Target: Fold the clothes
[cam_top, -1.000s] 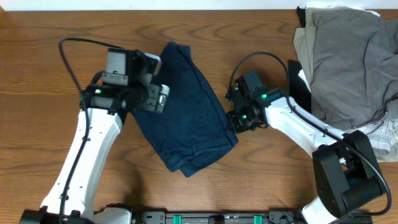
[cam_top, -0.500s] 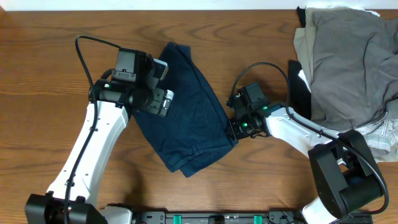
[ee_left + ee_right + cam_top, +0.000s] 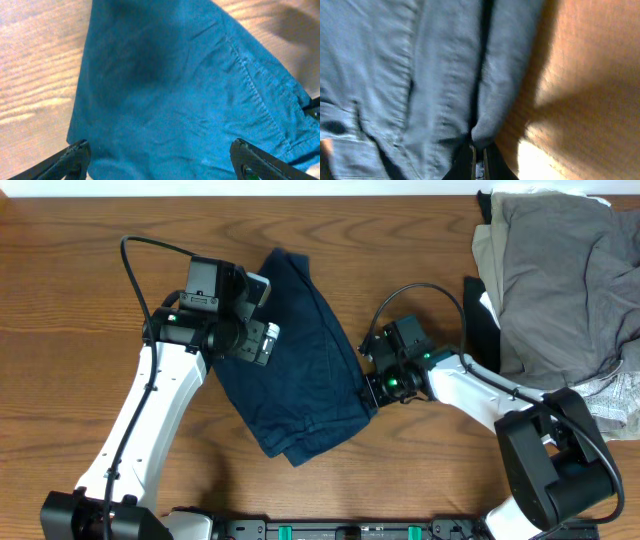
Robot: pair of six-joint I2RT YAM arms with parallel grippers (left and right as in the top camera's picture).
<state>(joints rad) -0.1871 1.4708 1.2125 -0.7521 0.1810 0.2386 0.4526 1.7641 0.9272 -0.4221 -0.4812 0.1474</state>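
Observation:
The dark navy shorts (image 3: 305,370) lie folded in a long strip on the table's middle, running from upper left to lower right. My left gripper (image 3: 262,340) is open above the shorts' left edge; in the left wrist view its two fingertips (image 3: 160,155) stand wide apart over the blue cloth (image 3: 175,90). My right gripper (image 3: 372,388) is at the shorts' right edge, shut on a pinch of the cloth; the right wrist view shows the fabric fold (image 3: 485,130) clamped between the closed fingers (image 3: 480,155).
A pile of other clothes sits at the back right: a grey garment (image 3: 560,270) on top, beige (image 3: 484,250), black (image 3: 482,330) and white-patterned (image 3: 615,400) pieces under it. Bare wooden table (image 3: 80,300) lies to the left and front.
My left arm moved only slightly right, still over the shorts' left edge. My right gripper slid left and down along the right edge, then pushed it slightly left.

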